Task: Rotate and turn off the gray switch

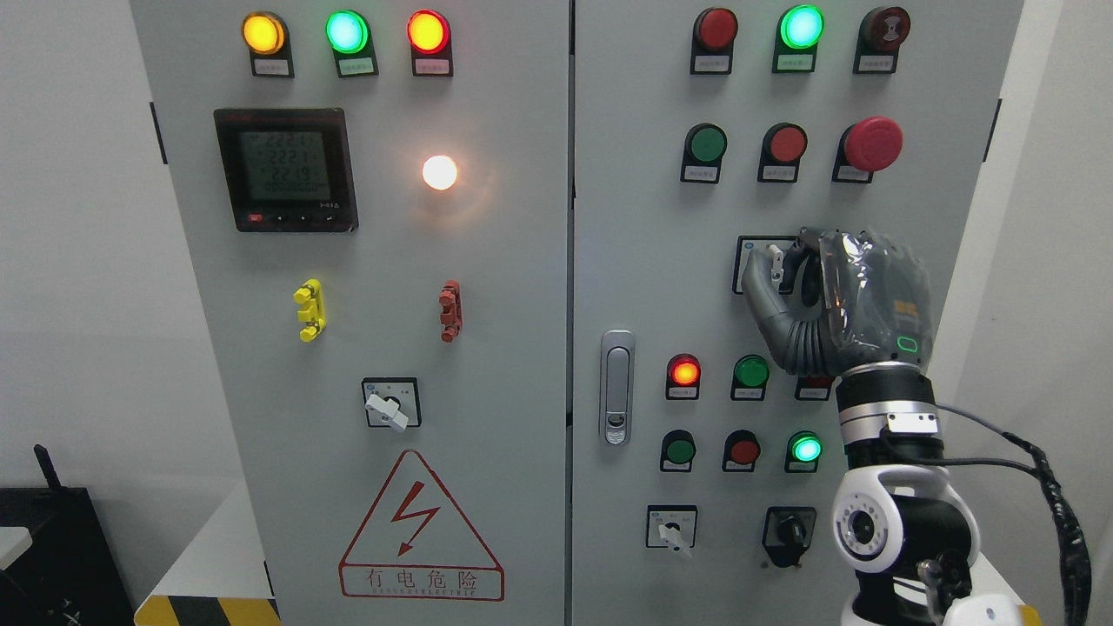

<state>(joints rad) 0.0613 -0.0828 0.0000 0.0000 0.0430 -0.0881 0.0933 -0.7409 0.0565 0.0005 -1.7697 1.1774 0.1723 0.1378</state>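
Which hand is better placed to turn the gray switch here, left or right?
Right. The right hand is raised at the right cabinet door, its fingers curled around the gray switch on its square plate. The left arm is not in view, so it would have to travel the whole way.

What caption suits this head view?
Robot's right hand grips the gray switch on a lit control cabinet.

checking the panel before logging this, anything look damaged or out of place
Nothing looks damaged. The right hand is curled on the gray switch, hiding most of it and a lamp below. The white light on the left door glares brightly.
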